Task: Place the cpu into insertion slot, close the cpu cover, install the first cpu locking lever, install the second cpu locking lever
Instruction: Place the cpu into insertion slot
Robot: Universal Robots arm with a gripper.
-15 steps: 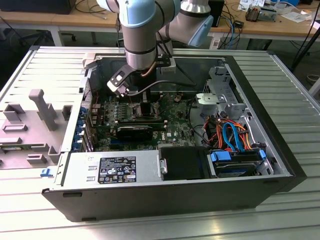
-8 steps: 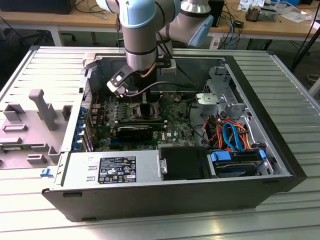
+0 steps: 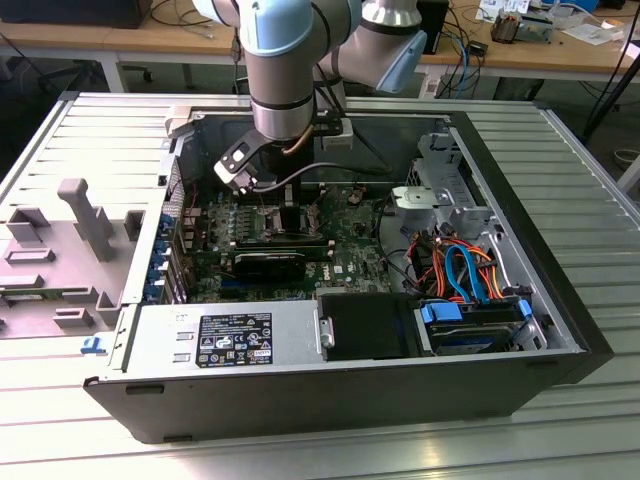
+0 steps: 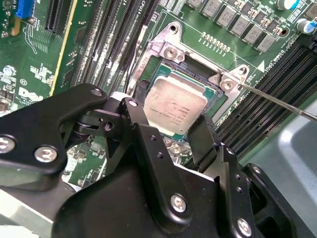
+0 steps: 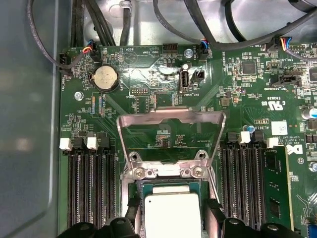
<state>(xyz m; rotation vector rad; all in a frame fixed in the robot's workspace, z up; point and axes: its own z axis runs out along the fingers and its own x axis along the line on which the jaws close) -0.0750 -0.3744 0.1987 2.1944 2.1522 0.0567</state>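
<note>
**1.** Slatted aluminium table (image 3: 300,455), nearest in the exterior view. On it lay an open computer case (image 3: 330,400), on its side.

**2.** Power supply (image 3: 160,340) along the case's near wall. It carried a black printed label (image 3: 235,330), lettering too small to make out.

**3.** Drive bay with blue caddy handles (image 3: 470,318) toward the exterior view's right. Orange and blue cables (image 3: 465,265) were bundled just behind it.

**4.** Black expansion card (image 3: 270,262) standing across the green motherboard (image 3: 355,245), between the power supply and the socket area.

**5.** Gripper (image 4: 171,119), reaching down into the case. Its 2 black fingers (image 4: 204,141) straddled the cpu (image 4: 176,106) at opposite edges.

**6.** The cpu sat inside the insertion slot (image 4: 171,52), silver top up. Faint print on its lid was not legible.

**7.** Cpu cover (image 5: 171,117), standing upright on its hinge just beyond the slot, not closed. 1 locking lever rod (image 4: 277,101) stuck out free from a slot corner, crossing above the black memory slots (image 5: 91,188).

**8.** The memory slots flanked the socket in 2 banks. 1 green memory module (image 5: 277,191) sat beside the near bank. A coin cell battery (image 5: 105,78) lay beyond the cover, amid white board lettering.

**9.** Grey plastic shroud (image 3: 70,230) on the table at the exterior view's left, right beside the case.

**10.** Robot arm (image 3: 280,60) rising above the case. A wooden workbench (image 3: 100,40) with loose cables stood farthest back.
</note>
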